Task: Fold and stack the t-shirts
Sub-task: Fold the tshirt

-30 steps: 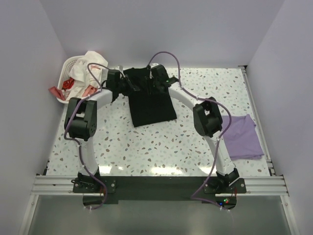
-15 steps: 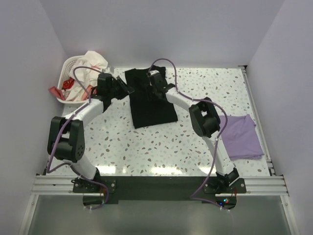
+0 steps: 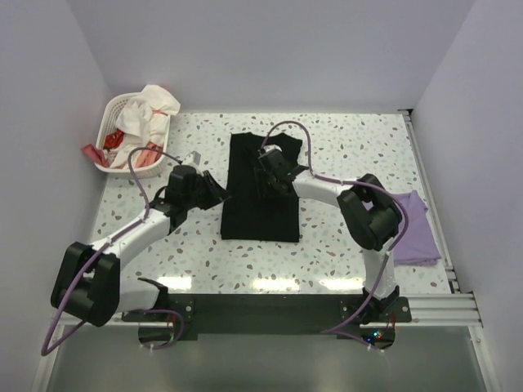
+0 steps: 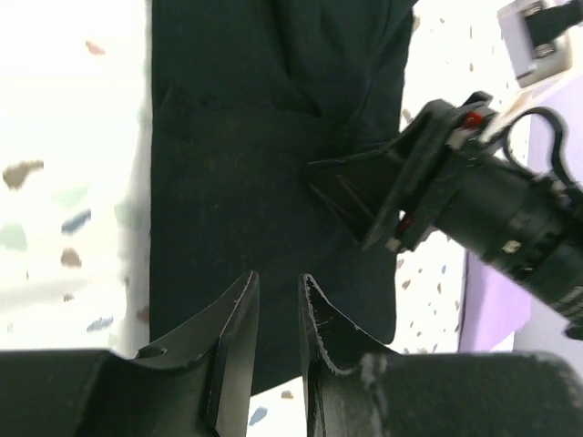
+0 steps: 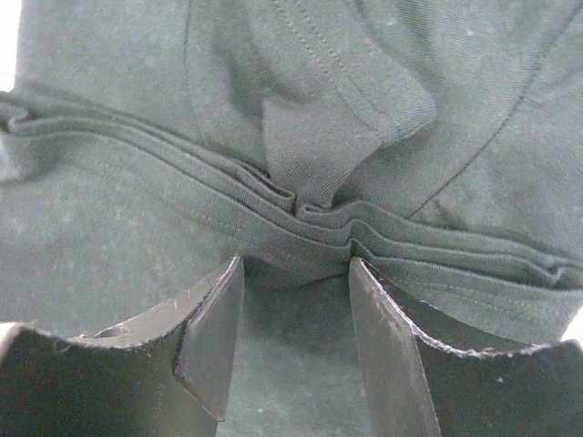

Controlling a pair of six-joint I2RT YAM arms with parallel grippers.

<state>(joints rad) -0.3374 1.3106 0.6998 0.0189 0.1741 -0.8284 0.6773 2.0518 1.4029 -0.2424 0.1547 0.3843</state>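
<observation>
Table point(image 3: 343, 245): speckled white, bore both shirts.
Black tee point(image 3: 257, 216): lay flat at centre, folded into a long rectangle; long axis ran near edge to far edge; collar end towards far edge.
Lavender tee point(image 3: 413, 233): folded small, at right edge, well apart.
Right gripper point(image 5: 296, 273): jaws spread, empty, over black tee's bunched folds.
Left gripper point(image 4: 278, 278): jaws narrowly parted, nothing held, at black tee's left edge.

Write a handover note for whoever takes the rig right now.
Grippers: left gripper has its jaws slightly apart and empty, at the left side of the black t-shirt. The right gripper is open and empty, low over the shirt's bunched folds.
Things: the black t-shirt lies flat mid-scene as a long strip. The lavender t-shirt sits at the right.
Done: lavender folded small, black narrowed.
Left: probably fold black shorter, then stack the two.
</observation>
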